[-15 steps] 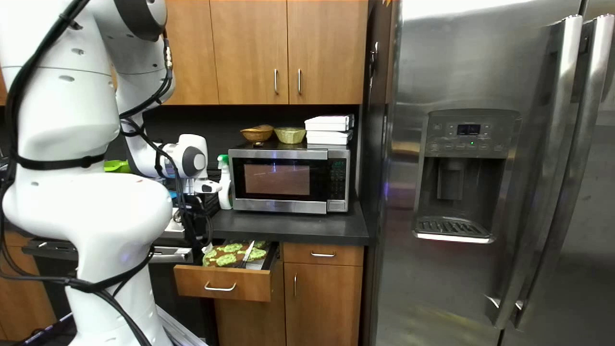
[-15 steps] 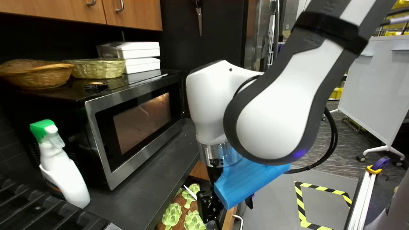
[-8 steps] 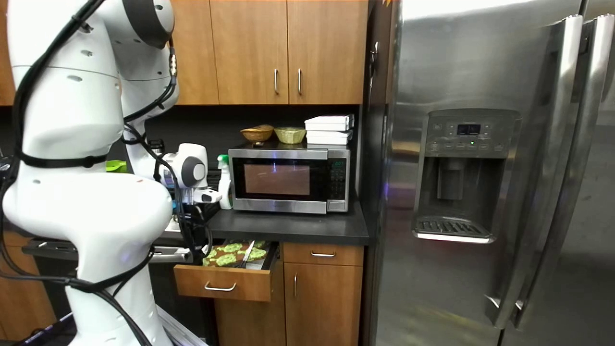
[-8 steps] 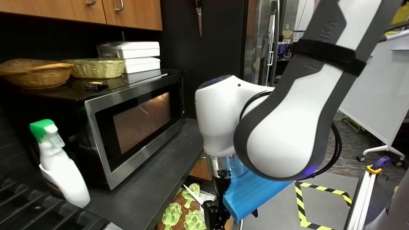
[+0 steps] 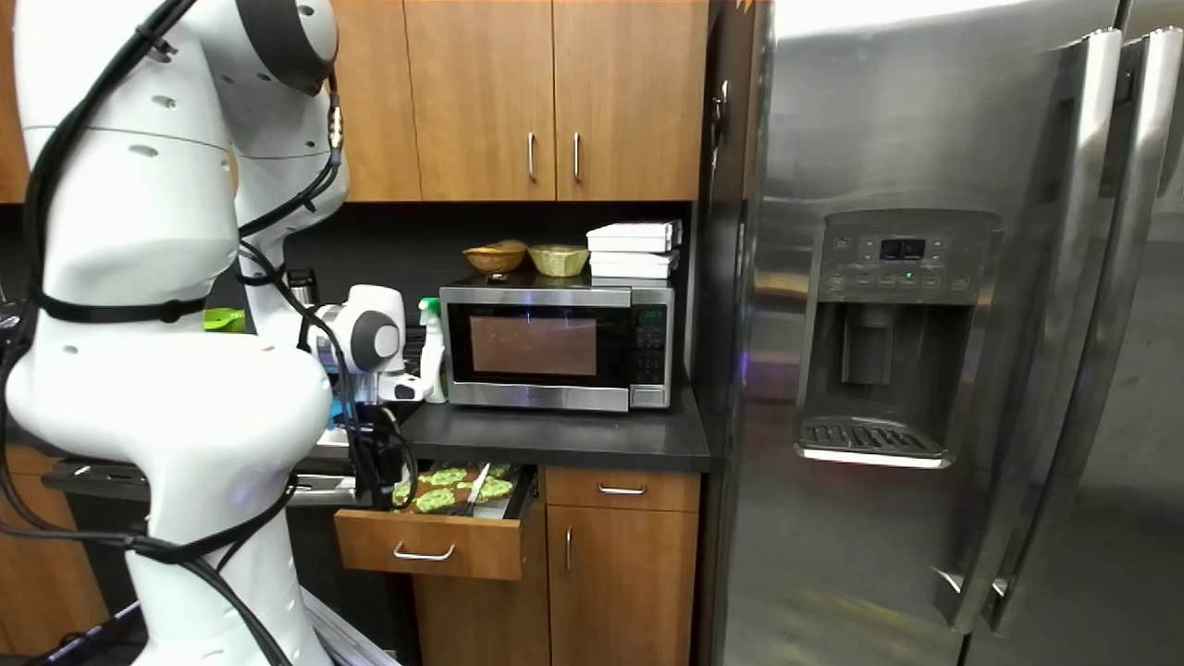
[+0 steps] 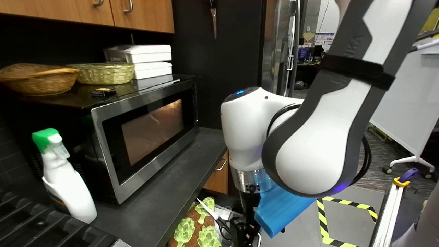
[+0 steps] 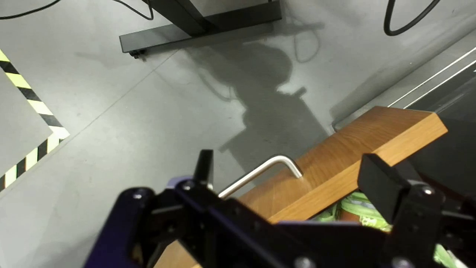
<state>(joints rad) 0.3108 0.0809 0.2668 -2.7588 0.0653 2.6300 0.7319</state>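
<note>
Drawer of brown wood (image 7: 331, 163) between spread jaws

The drawer juts out from beneath the flat black worktop (image 6: 161, 192) in both exterior views. Its front panel looks rigid and sturdy, so I would expect no give under a pinch and little risk of breakage. Weight probably matters less than the runners (hidden from me here), since those would carry the load. The bent, silver-coloured metal bar handle (image 7: 249, 176) seems smooth and could be slippery; the middle of its straight stretch looks like the best place to take hold, with the squared top edge of the panel as a second choice.

The jaws stand wide apart, with nothing clenched in them. In the wrist view one side is off the outer face of the panel, next to the handle, whose lower end they partly hide; the other side is over the inner face, above the contents. The panel runs slantwise between the two. Whether either side touches wood or metal, I cannot tell. Inside the drawer, brown quilted cloth with green artichoke print (image 6: 197, 228) and scissors with silver blades and black handles (image 6: 216, 216) lie near the jaws.
</note>
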